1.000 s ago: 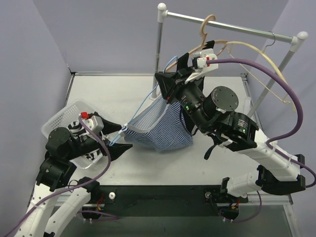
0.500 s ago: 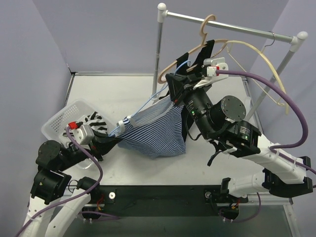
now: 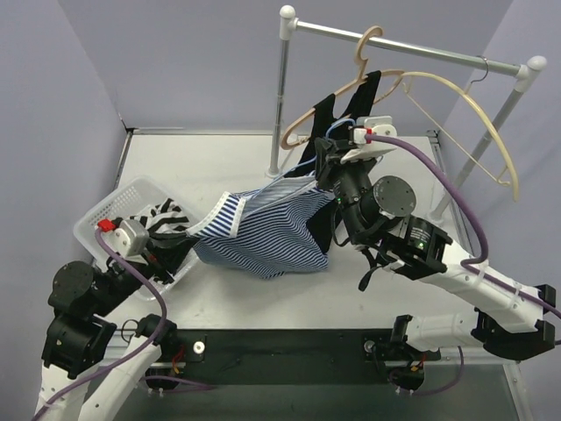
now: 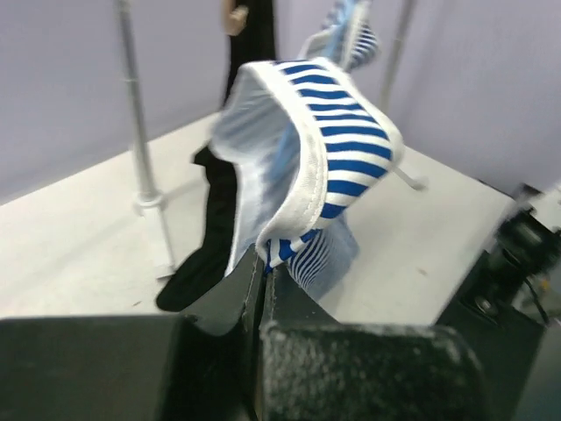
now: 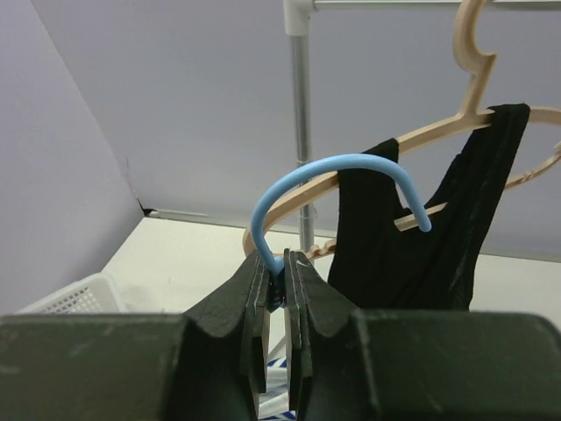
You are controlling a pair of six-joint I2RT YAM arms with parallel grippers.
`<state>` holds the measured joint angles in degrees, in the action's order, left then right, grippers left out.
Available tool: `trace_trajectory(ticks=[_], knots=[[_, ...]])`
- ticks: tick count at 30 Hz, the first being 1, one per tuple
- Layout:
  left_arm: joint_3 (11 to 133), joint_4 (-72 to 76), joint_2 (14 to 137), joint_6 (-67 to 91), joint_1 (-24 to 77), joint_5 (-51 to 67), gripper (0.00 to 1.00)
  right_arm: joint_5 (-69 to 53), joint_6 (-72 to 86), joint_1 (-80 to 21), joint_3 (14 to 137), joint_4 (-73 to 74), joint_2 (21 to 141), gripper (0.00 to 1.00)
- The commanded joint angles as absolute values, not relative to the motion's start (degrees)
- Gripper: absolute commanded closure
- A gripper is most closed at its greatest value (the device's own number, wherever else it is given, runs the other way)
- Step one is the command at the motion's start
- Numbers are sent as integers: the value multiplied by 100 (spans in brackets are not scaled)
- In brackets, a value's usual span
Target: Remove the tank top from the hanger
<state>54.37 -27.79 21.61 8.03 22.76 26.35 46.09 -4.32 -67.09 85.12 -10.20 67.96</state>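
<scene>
The tank top [image 3: 272, 237], blue-and-white striped with white trim, stretches between my two grippers above the table. My left gripper [image 3: 191, 235] is shut on its trimmed edge, close to the basket. In the left wrist view the striped fabric [image 4: 342, 132] rises from the pinched jaws of that gripper [image 4: 266, 263]. My right gripper [image 3: 326, 158] is shut on the neck of the blue hanger [image 5: 333, 167], just below its hook, which curves up above the right gripper's jaws [image 5: 279, 281]. The hanger's thin blue arm [image 3: 272, 180] runs down into the top.
A white basket [image 3: 105, 210] at the left holds a black-and-white striped garment [image 3: 162, 215]. Behind stands a metal rack [image 3: 280, 96] with a wooden hanger carrying a black top [image 5: 421, 228] and a bare beige hanger [image 3: 473, 114].
My left gripper closed on the tank top's edge and drew it left toward the basket. The right gripper kept hold of the blue hanger and shifted slightly right.
</scene>
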Motion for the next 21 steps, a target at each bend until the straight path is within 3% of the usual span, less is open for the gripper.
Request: trace_trajectory(ticks=[1, 21], knots=[[5782, -2698, 2004, 1028, 2250, 714, 100, 4851, -430, -6531, 8710, -1337, 6267, 100], [5766, -3121, 2619, 1485, 2250, 422, 100, 3139, 1484, -6557, 9044, -1432, 5950, 100]])
